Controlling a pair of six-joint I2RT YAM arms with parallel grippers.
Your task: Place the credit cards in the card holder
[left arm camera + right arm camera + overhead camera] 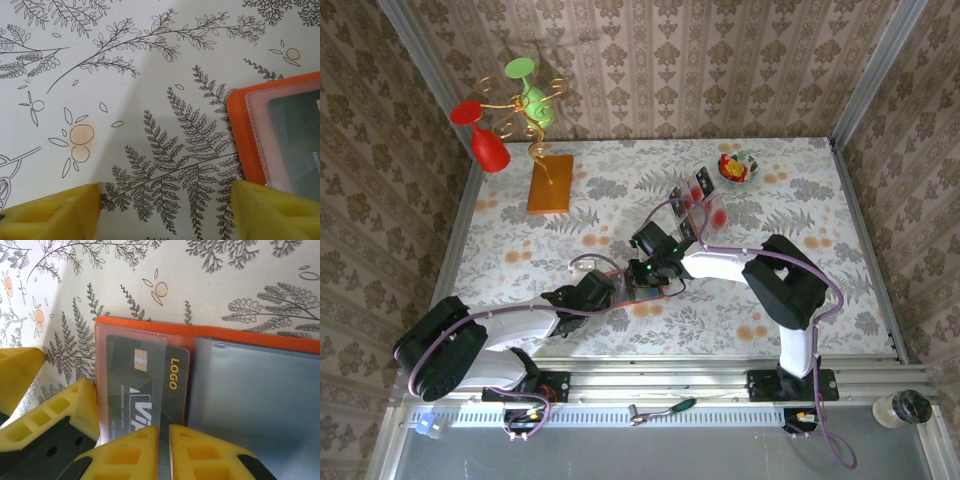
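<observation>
Pale fern-print tablecloth [820,200] meets brown damask walls [720,60].

Brown damask wallpaper walls [650,60]; fern-print tablecloth [820,200]; metal corner posts [878,70]; bright light.

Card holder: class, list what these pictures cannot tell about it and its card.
Right wrist view: the black card has its lower end behind the right pincer; grip unclear.
Left wrist view: the right edge cuts off the card holder.
Top external view: the left arm and right arm cover most of it.
</observation>
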